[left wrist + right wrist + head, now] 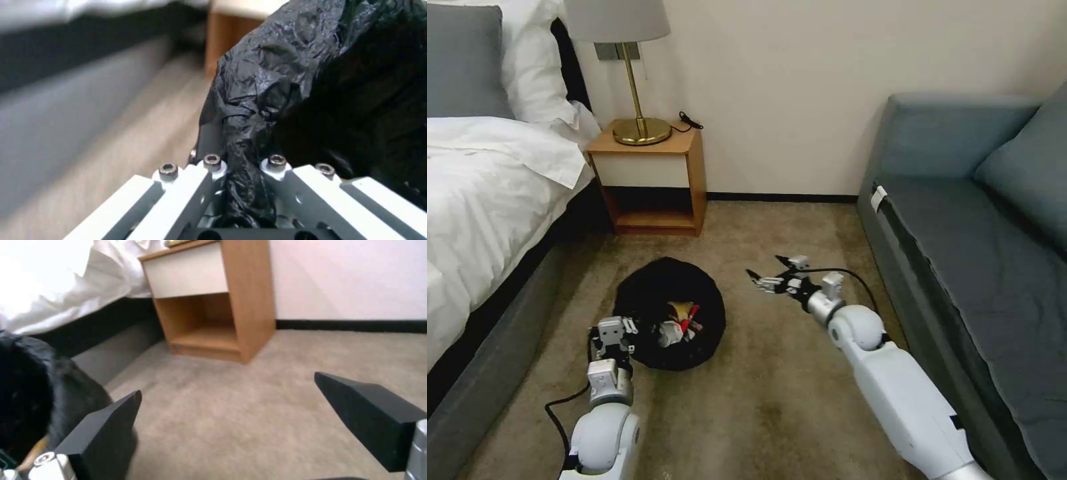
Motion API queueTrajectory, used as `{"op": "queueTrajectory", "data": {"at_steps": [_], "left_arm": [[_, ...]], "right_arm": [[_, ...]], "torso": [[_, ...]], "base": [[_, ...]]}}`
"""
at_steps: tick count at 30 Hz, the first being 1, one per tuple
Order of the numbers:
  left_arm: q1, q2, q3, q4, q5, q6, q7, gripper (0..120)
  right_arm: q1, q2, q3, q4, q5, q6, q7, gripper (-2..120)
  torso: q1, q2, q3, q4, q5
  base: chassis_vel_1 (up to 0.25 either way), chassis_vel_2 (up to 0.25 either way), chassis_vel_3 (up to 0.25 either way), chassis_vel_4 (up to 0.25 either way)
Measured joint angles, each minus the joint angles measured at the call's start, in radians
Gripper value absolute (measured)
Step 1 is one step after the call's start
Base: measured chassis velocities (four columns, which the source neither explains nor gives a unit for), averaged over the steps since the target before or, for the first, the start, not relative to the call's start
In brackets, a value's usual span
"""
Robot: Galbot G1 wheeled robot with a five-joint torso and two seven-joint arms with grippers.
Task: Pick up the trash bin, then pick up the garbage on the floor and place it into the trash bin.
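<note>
The trash bin [669, 313] is seen on the carpet [774, 400] between the bed [487, 200] and the sofa [974, 253], in front of the nightstand [650, 177]. Its rim is pinched by the left gripper [620, 333] at the near-left edge; in the left wrist view the black liner [267, 100] is clamped between the closed-down fingers. Garbage [680, 323] is already seen inside the bin: yellow, red and white pieces. The right gripper [774, 273] is held just right of the bin, fingers spread wide with nothing in them. No litter is seen on the visible carpet, so the task is judged nearly or fully done.
</note>
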Motion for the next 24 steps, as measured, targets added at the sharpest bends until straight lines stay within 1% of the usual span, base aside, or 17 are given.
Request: {"op": "queueTrajectory", "data": {"at_steps": [1, 2, 5, 6, 11, 12, 16, 17, 20, 21, 22, 23, 24], "left_arm": [[0.001, -0.007, -0.004, -0.005, -0.038, 0.011, -0.026, 2], [0.001, -0.007, -0.004, -0.005, -0.038, 0.011, -0.026, 2], [0.008, -0.019, -0.021, -0.019, -0.170, 0.022, -0.082, 2], [0.008, -0.019, -0.021, -0.019, -0.170, 0.022, -0.082, 2], [0.013, -0.026, -0.049, -0.025, -0.318, 0.026, -0.133, 2], [0.013, -0.026, -0.049, -0.025, -0.318, 0.026, -0.133, 2], [0.011, -0.019, -0.064, -0.022, -0.452, 0.027, -0.152, 2], [0.011, -0.019, -0.064, -0.022, -0.452, 0.027, -0.152, 2], [0.007, -0.007, -0.071, -0.012, -0.507, 0.028, -0.151, 2], [0.006, -0.003, -0.071, -0.011, -0.515, 0.028, -0.145, 5], [0.006, -0.003, -0.071, -0.011, -0.515, 0.028, -0.145, 5], [0.005, 0.002, -0.071, -0.011, -0.517, 0.027, -0.133, 8], [0.004, 0.007, -0.071, -0.010, -0.514, 0.025, -0.117, 15]], "right_arm": [[-0.009, -0.002, 0.015, -0.003, -0.006, 0.002, -0.008, 100], [-0.009, -0.002, 0.015, -0.003, -0.006, 0.002, -0.008, 100], [-0.028, -0.003, 0.048, -0.010, -0.024, 0.009, -0.022, 100], [-0.028, -0.003, 0.048, -0.010, -0.024, 0.009, -0.022, 100], [-0.049, 0.003, 0.077, -0.009, -0.039, 0.017, -0.028, 100], [-0.049, 0.003, 0.077, -0.009, -0.039, 0.017, -0.028, 100], [-0.066, 0.007, 0.094, 0.005, -0.049, 0.021, -0.030, 100], [-0.066, 0.007, 0.094, 0.005, -0.049, 0.021, -0.030, 100], [-0.079, 0.010, 0.105, 0.017, -0.057, 0.024, -0.031, 100], [-0.084, 0.012, 0.109, 0.021, -0.062, 0.025, -0.031, 100], [-0.084, 0.012, 0.109, 0.021, -0.062, 0.025, -0.031, 100], [-0.090, 0.013, 0.114, 0.025, -0.064, 0.025, -0.031, 100], [-0.095, 0.015, 0.119, 0.029, -0.066, 0.026, -0.031, 100]], "torso": [[0.000, 0.000, 0.000, -0.0001, -0.0001], [0.000, 0.000, 0.000, -0.0001, -0.0001], [0.000, 0.000, 0.000, 0.0002, 0.0001], [0.000, 0.000, 0.000, 0.0002, 0.0001], [0.000, 0.000, 0.000, 0.0001, 0.0001], [0.000, 0.000, 0.000, 0.0001, 0.0001], [0.000, 0.000, 0.000, 0.0001, 0.0001], [0.000, 0.000, 0.000, 0.0001, 0.0001], [0.000, 0.000, 0.000, 0.0002, 0.0000], [0.000, 0.000, 0.000, 0.0003, 0.0000], [0.000, 0.000, 0.000, 0.0003, 0.0000], [0.000, 0.000, 0.000, 0.0002, 0.0000], [0.000, 0.000, 0.000, 0.0001, 0.0001]], "base": [[0.000, 0.000, 0.000, 0.000], [0.000, 0.000, 0.000, 0.000], [0.000, 0.000, 0.000, 0.000], [0.000, 0.000, 0.000, 0.000], [0.000, 0.000, 0.000, 0.000], [0.000, 0.000, 0.000, 0.000], [0.000, 0.000, 0.000, 0.000], [0.000, 0.000, 0.000, 0.000], [0.000, 0.000, 0.000, 0.000], [0.000, 0.000, 0.000, 0.000], [0.000, 0.000, 0.000, 0.000], [0.000, 0.000, 0.000, 0.000], [0.000, 0.000, 0.000, 0.000]]}}
